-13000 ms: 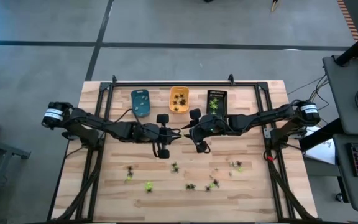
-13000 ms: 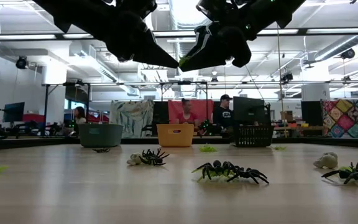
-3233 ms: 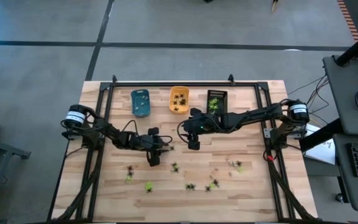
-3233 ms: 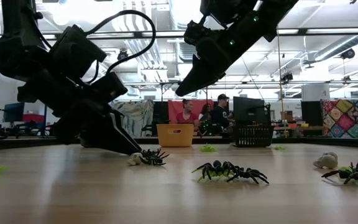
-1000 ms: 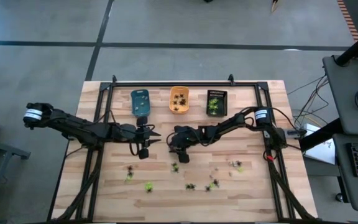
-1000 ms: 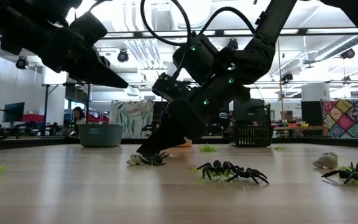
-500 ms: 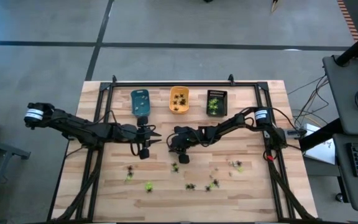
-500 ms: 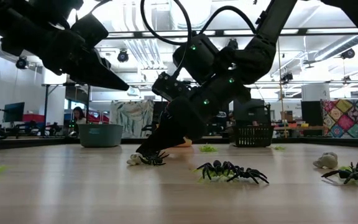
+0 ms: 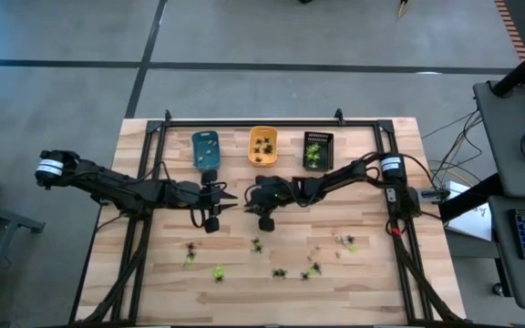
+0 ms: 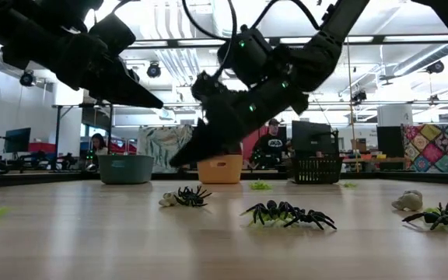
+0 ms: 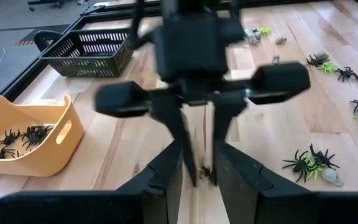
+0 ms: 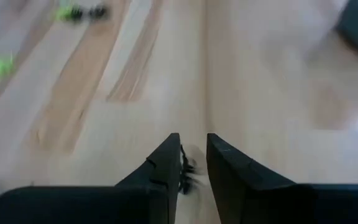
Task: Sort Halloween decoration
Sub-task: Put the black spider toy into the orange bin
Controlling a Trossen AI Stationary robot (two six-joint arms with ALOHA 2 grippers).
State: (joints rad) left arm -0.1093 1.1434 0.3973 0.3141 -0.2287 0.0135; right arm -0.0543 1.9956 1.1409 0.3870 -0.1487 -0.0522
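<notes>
The right gripper [image 12: 188, 163] hangs above the middle of the pale wooden bench [image 9: 372, 264], its fingers drawn narrow around a small black plastic spider [image 12: 186, 168]. The left gripper [image 9: 230, 200] hovers just to its left, fingers narrowly apart with nothing seen between them. More black, yellow-green and whitish spider figures [image 9: 279, 272] lie scattered along the near side. At the far edge stand a blue tray [image 9: 206, 150], an orange tray [image 9: 262, 146] and a black mesh tray [image 9: 317, 150].
</notes>
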